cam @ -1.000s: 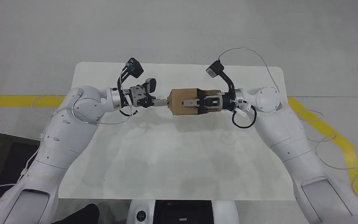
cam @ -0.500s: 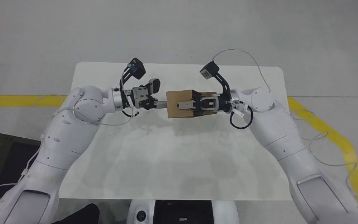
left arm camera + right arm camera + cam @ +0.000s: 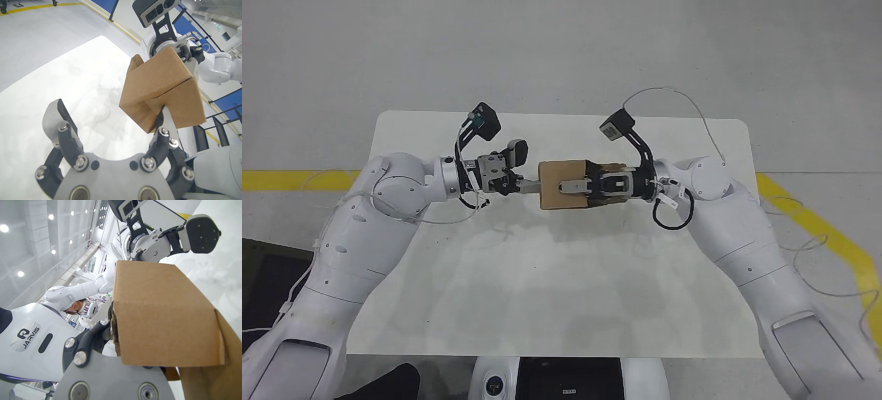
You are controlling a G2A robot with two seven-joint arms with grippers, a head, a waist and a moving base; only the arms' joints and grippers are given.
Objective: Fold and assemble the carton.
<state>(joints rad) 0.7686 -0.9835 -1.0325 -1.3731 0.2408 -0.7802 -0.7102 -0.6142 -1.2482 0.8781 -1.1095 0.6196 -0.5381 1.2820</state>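
- At the left pincer (image 3: 111,107): released, jaws spread wide, nothing gripped; one finger (image 3: 160,117) pressed tip-first into the seam between the end flaps of the carton (image 3: 162,85), the other finger off to the side in open air.
- At the right pincer (image 3: 585,187): clenched on the carton from the opposite end, one finger lying along the outside of a wall, the other apparently inside the open mouth.
- Around both: the carton, brown, already squared into a box shape, held roughly level between the two pincers and lifted clear of the tabletop (image 3: 562,300), above its far half.
- On the end facing the left arm: flaps mostly folded shut, one edge not yet flush; on the end by the right pincer: open, with loose flaps sticking out.
- Step in hand, by the look of it: closing the left-facing end, with the right arm as the brace.
- Next move, as a judgement: calls for a firm, straight push along the carton's length to tuck the last flap home, against a steady counter-hold from the right; then probably a turn to reach the open end.
- Risk with too hard a poke: denting the board or sliding the carton out of the right grasp.
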